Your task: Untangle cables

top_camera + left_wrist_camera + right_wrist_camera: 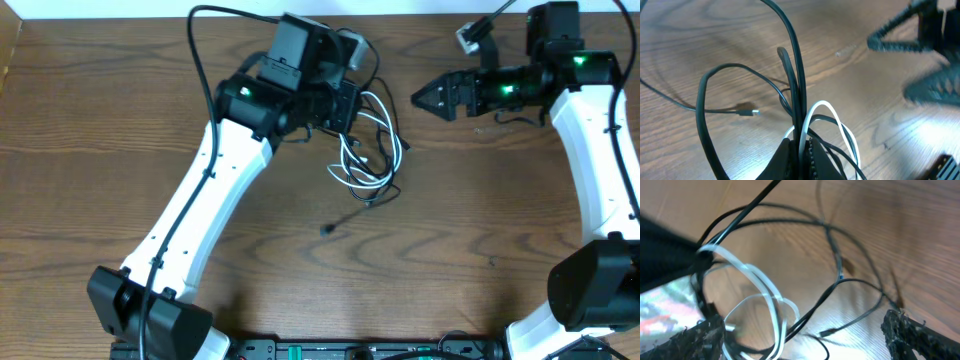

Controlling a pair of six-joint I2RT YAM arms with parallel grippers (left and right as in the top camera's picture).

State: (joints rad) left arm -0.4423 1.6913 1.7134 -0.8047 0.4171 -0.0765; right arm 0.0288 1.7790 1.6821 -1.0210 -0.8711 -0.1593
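Observation:
The cables (pixel 366 152) are a loose tangle of thin black cords and one white cord hanging from my left gripper above the wooden table, right of centre. My left gripper (pixel 349 106) is shut on the top of the tangle. In the left wrist view its jaws (pixel 801 146) pinch a black strand and the white cord (pixel 826 106) together, and loops hang away from them. One black end with a small plug (pixel 327 230) trails toward the front. My right gripper (pixel 418 97) stands open just right of the tangle, pointing at it. In the right wrist view the white loops (pixel 767 292) lie ahead of its spread fingers (pixel 700 337), apart from them.
A thick black wire (pixel 197 45) of the left arm arcs over the table's back left. The right arm's white link (pixel 590 140) runs along the right side. Black base units (pixel 350 350) line the front edge.

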